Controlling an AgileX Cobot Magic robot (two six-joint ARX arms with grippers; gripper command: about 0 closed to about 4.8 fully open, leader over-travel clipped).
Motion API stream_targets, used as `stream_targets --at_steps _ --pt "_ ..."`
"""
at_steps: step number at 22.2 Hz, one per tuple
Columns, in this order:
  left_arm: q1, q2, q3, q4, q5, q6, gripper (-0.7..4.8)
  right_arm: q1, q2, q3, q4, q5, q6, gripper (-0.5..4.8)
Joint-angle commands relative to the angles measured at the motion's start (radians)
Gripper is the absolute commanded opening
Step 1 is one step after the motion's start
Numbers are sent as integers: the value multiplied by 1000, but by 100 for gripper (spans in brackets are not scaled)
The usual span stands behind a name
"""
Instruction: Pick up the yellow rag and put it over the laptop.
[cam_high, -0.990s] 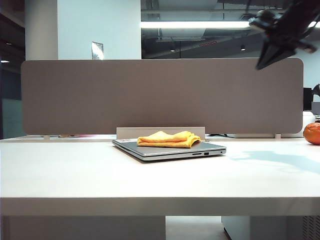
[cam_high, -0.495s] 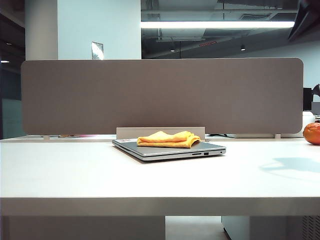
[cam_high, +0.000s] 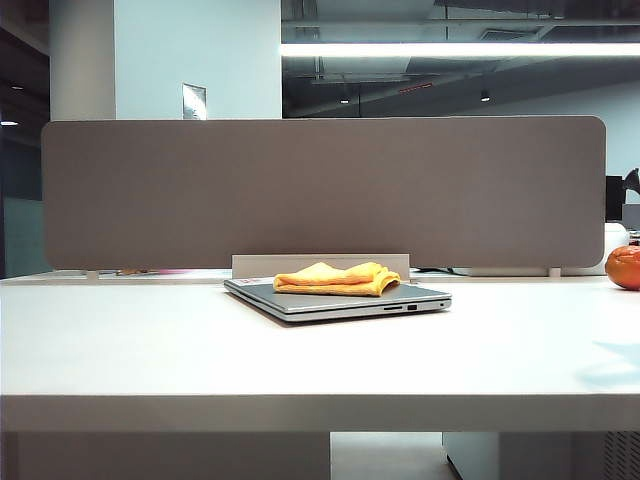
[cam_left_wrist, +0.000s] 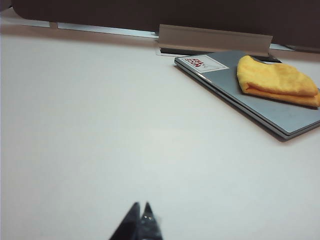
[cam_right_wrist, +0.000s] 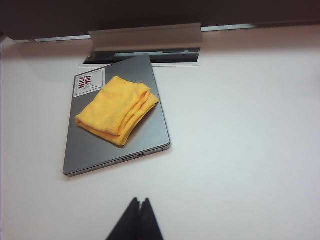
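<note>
We see a white table (cam_high: 150, 350) running the full width of the exterior view. Along its far edge stands a grey-brown partition panel (cam_high: 320, 190) with rounded upper corners. At the foot of that panel, about midway along the far edge, sits a low pale strip (cam_high: 255, 264), seen in the wrist views as a long beige flap over a dark slot. At the table's far right corner we see a round orange object (cam_high: 624, 266), cut off by the picture's edge. Behind the panel rise a pale wall (cam_high: 195, 50) and a dark ceiling with a long bright light bar (cam_high: 450, 49).
</note>
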Motion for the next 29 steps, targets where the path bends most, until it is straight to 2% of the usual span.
stream_targets --at_steps 1,7,11,14,20,24,29 --pt "-1 0 3 6 3 -3 -6 1 -88 -61 31 4 4 -6" --pt "-1 0 3 5 3 -3 -6 1 -267 -214 76 24 63 -6" --pt "-1 0 3 1 3 -3 -6 1 -513 -469 257 72 179 -6" --pt "-1 0 3 1 3 -3 -6 1 -651 -598 330 93 185 -6" --pt "-1 0 3 1 3 -3 -6 1 -867 -793 334 203 183 -6" --pt "-1 0 3 1 4 -3 -6 2 -959 -882 328 202 185 -6" --pt "-1 0 3 0 4 -3 -6 2 -968 -937 328 199 188 -6"
